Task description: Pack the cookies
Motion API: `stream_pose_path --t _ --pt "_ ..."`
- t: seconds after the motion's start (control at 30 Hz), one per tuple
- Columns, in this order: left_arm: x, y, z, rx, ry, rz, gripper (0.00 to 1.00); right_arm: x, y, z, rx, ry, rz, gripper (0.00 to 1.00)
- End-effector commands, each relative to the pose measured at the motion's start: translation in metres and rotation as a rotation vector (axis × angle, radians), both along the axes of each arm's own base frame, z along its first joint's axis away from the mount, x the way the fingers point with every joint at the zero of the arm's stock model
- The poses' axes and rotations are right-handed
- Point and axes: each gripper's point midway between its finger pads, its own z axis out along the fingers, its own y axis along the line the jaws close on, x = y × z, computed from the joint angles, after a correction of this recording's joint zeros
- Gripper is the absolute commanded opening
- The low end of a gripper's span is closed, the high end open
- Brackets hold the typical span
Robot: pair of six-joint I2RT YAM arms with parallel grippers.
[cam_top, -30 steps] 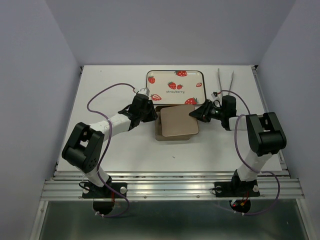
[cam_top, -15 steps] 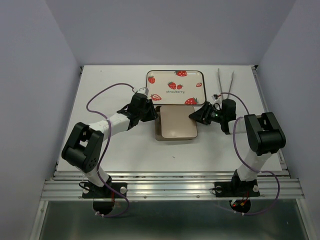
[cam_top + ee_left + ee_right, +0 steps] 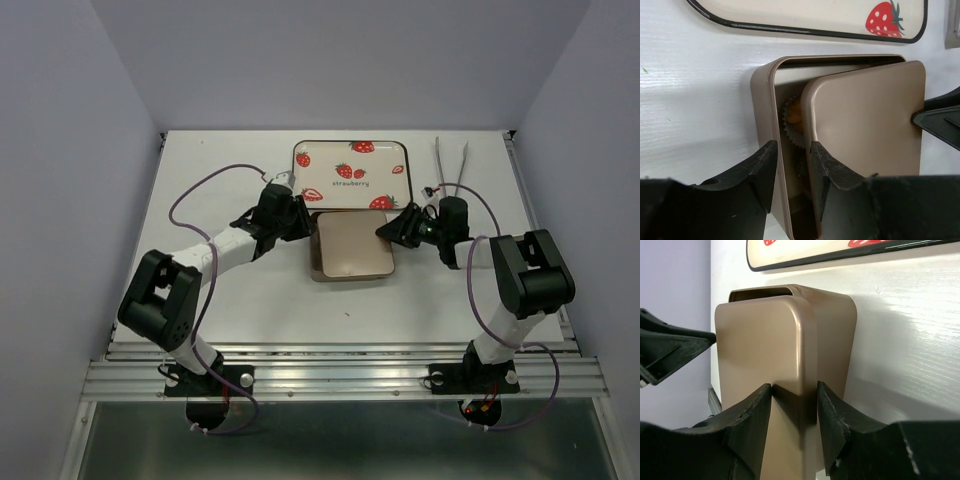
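A gold tin (image 3: 318, 268) stands mid-table with its gold lid (image 3: 352, 243) lying askew on it, shifted right. In the left wrist view a gap along the tin's left wall (image 3: 762, 95) shows one orange cookie (image 3: 794, 115) in a white fluted cup. The other cookies are hidden under the lid (image 3: 865, 120). My left gripper (image 3: 299, 222) (image 3: 793, 150) is open, one finger outside the tin's left wall and the other at the lid's left edge. My right gripper (image 3: 396, 228) (image 3: 794, 387) is part open at the lid's right edge (image 3: 765, 335).
A cream tray with strawberry prints (image 3: 352, 172) lies just behind the tin, close to both grippers. Metal tweezers (image 3: 450, 165) lie at the back right. The white table ends in a metal rail at the near edge.
The lid has slid a little to the left over the tin and sits squarer on it. Both grippers have stayed at its edges.
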Motion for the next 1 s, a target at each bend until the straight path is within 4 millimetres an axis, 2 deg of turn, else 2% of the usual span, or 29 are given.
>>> stream_pose_path --t 0.0,0.17,0.33,0.53,0.67,0.97 --pt "0.005 0.008 0.033 -0.041 -0.075 0.036 0.45 0.014 -0.003 0.012 -0.054 -0.039 -0.064 0.47" --pt "0.003 0.013 0.041 -0.060 -0.089 0.041 0.47 0.014 0.009 0.011 -0.063 -0.037 -0.073 0.45" --pt "0.000 0.006 0.041 -0.083 -0.095 -0.007 0.52 0.020 0.007 0.011 -0.063 -0.018 -0.137 0.44" --pt "0.000 0.002 0.029 -0.079 -0.071 -0.030 0.52 0.021 0.009 0.011 -0.057 -0.002 -0.207 0.44" --pt "0.000 -0.001 0.019 -0.075 -0.051 -0.046 0.53 0.018 0.018 0.015 -0.054 -0.007 -0.199 0.46" --pt "-0.004 -0.001 0.006 -0.064 -0.023 -0.055 0.53 0.016 0.026 0.011 -0.090 0.001 -0.181 0.49"
